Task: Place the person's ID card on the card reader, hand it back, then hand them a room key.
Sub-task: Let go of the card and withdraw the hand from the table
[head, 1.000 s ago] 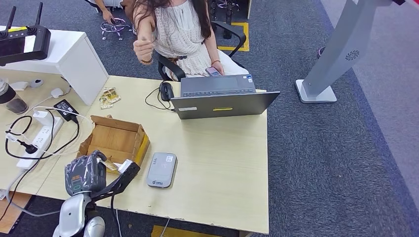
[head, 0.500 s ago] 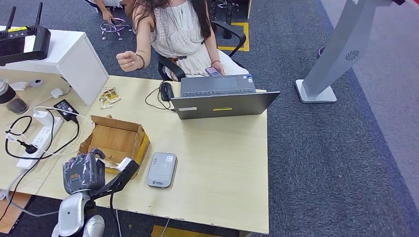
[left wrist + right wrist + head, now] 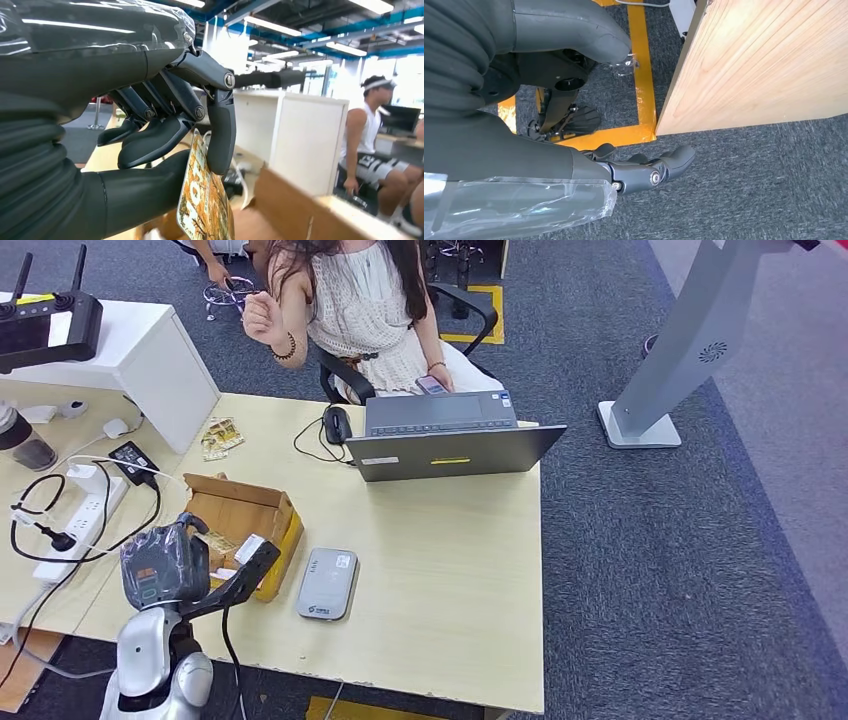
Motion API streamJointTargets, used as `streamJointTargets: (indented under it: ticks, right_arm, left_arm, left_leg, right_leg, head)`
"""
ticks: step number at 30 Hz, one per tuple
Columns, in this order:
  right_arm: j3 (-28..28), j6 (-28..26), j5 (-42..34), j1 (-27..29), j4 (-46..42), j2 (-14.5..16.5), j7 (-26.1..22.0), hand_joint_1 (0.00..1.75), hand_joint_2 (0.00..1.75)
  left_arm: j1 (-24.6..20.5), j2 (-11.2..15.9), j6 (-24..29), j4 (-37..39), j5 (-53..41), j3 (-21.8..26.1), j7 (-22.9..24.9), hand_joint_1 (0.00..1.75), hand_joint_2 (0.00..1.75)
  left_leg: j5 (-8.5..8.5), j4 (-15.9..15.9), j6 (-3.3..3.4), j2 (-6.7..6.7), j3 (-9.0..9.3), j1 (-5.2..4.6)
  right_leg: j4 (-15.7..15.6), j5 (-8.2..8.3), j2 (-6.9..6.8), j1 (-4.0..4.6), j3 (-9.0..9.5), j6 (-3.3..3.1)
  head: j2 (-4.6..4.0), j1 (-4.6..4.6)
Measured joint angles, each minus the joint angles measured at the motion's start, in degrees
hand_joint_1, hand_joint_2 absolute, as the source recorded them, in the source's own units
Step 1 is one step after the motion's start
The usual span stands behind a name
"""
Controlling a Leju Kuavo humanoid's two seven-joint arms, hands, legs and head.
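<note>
My left hand (image 3: pixel 165 565) hovers over the near side of an open cardboard box (image 3: pixel 245 512) at the table's front left. In the left wrist view, the hand (image 3: pixel 165 135) pinches an orange-yellow patterned room key card (image 3: pixel 202 210) between thumb and a finger. The grey card reader (image 3: pixel 327 583) lies flat on the table just right of the box. A seated person (image 3: pixel 370 310) sits behind the laptop, one fist raised, the other hand holding a small pinkish object (image 3: pixel 431 385). My right hand (image 3: pixel 644 167) hangs below the table edge, fingers apart, holding nothing.
An open laptop (image 3: pixel 450 440) and a mouse (image 3: pixel 337 424) stand at the table's far edge. A power strip (image 3: pixel 85 525) with cables and a white cabinet (image 3: pixel 150 360) are to the left. A grey stand (image 3: pixel 680 350) rises at the right.
My left hand has lifted slightly and moved farther over the box with the card. The person's raised fist swung out to the side, then back up.
</note>
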Motion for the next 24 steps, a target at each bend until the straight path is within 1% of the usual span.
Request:
streamJointTargets:
  ticks: [3,9,12,15,17,19,21,23,24]
  right_arm:
    - [0.1,0.1,0.8,-0.4,0.2,0.1,0.4,0.0,1.75]
    - [0.6,0.1,1.9,-1.2,0.6,0.5,1.0,0.0,1.75]
    - [1.4,0.1,2.6,-1.6,0.9,0.5,1.6,0.0,1.75]
    - [2.2,0.1,3.2,-1.9,1.1,0.5,2.4,0.0,1.75]
    - [2.7,0.1,3.3,-2.0,1.2,0.6,2.7,0.0,1.75]
    - [3.1,0.1,3.3,-2.1,1.3,0.6,2.9,0.0,1.75]
    - [3.3,0.1,3.3,-2.1,1.5,0.7,3.0,0.0,0.87]
    - [3.4,0.1,3.3,-2.1,1.6,0.8,3.1,0.0,0.0]
    - [3.4,0.1,3.3,-2.1,1.6,0.8,3.1,0.0,0.0]
  left_arm:
    - [-3.3,0.1,1.0,0.0,-0.5,-0.6,0.0,1.75,1.75]
    - [-11.8,1.0,1.4,0.8,-2.5,-1.3,0.9,1.75,1.75]
    - [-17.4,2.5,0.2,2.9,-4.5,-2.4,3.4,1.75,1.75]
    - [-23.8,4.6,-2.6,7.0,-4.9,-4.3,6.4,1.75,1.75]
    - [-27.4,5.7,-4.1,9.8,-5.0,-5.6,7.5,1.75,1.75]
    - [-30.1,6.5,-4.9,11.9,-5.0,-6.7,8.0,1.75,1.75]
    - [-31.6,7.1,-5.2,13.6,-5.0,-7.6,8.4,0.87,1.75]
    - [-32.2,7.5,-5.3,14.8,-5.0,-8.3,8.6,0.0,1.75]
    - [-32.3,7.7,-5.3,15.2,-5.0,-8.5,8.6,0.0,1.75]
  left_leg:
    - [0.04,0.0,0.02,-0.02,-0.01,0.0]
    - [0.1,0.0,-0.04,-0.02,-0.01,0.01]
    - [0.14,0.0,-0.07,-0.03,-0.01,0.01]
    - [0.18,0.0,-0.07,-0.02,-0.01,0.01]
    - [0.21,0.0,-0.07,-0.02,-0.01,0.01]
    - [0.22,0.0,-0.07,-0.01,-0.01,0.01]
    - [0.22,0.0,-0.07,0.0,-0.01,0.01]
    - [0.21,0.0,-0.07,0.02,-0.02,0.01]
    - [0.21,0.0,-0.07,0.03,-0.02,0.01]
  right_leg:
    - [0.0,0.02,-0.03,0.0,0.0,-0.01]
    - [0.0,0.08,-0.02,0.0,-0.01,0.0]
    - [0.0,0.1,-0.02,0.01,-0.02,-0.01]
    - [0.1,0.15,-0.01,0.01,-0.04,-0.04]
    - [0.1,0.17,0.01,0.01,-0.05,-0.02]
    - [0.1,0.18,0.02,0.0,-0.05,-0.01]
    - [0.1,0.18,0.03,0.0,-0.05,-0.01]
    - [0.1,0.18,0.07,0.0,-0.07,-0.01]
    - [0.1,0.18,0.09,0.0,-0.08,-0.01]
  head:
    - [0.0,0.01]
    - [0.0,0.01]
    - [0.0,0.02]
    - [0.0,0.0]
    - [0.0,0.01]
    - [0.0,0.01]
    - [0.0,0.0]
    - [0.0,0.01]
    - [0.0,0.01]
